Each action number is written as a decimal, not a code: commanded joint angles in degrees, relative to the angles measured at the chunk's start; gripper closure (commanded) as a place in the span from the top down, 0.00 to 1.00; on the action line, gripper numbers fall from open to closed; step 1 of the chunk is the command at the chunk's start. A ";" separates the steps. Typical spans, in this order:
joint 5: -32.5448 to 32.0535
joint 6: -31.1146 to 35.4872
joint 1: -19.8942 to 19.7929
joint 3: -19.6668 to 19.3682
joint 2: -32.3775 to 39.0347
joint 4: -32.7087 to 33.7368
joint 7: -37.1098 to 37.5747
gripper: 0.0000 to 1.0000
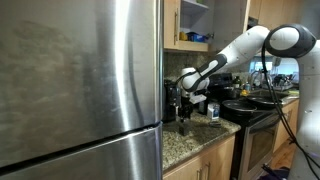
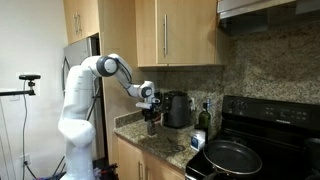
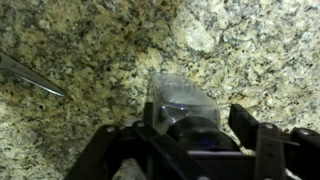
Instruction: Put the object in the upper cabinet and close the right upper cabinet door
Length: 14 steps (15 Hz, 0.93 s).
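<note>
Item: Robotiq gripper (image 3: 190,150), pointing down at the granite counter (image 3: 90,50). Its jaws are partly spread and stand astride the object (image 3: 182,100), one finger (image 3: 112,150) at 8 o'clock of it and the other at 4 o'clock. The pads do not press on it yet. The object is a small clear container with a dark rounded end. In the wrist view its long axis runs roughly from 6 to 12 o'clock, dark end nearest the camera and clear end on the stone. In both exterior views it shows only as a small dark shape (image 1: 184,125) (image 2: 152,127) directly under the gripper (image 1: 185,108) (image 2: 150,112) at 6 o'clock (too small there to judge its lean). The upper cabinet (image 1: 197,22) is at 12 o'clock, well above the gripper, with its pale shelved interior exposed. A black stove (image 2: 270,125) stands along the counter, well apart from the gripper.
</note>
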 commanded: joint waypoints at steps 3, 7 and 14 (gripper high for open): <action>-3.34 0.80 -0.37 -0.22 -0.73 -0.59 3.00 0.37; -6.97 -0.37 -0.21 -0.62 -2.23 -0.13 6.45 0.35; -11.30 -1.49 -0.69 -0.19 -14.02 -1.26 7.99 0.00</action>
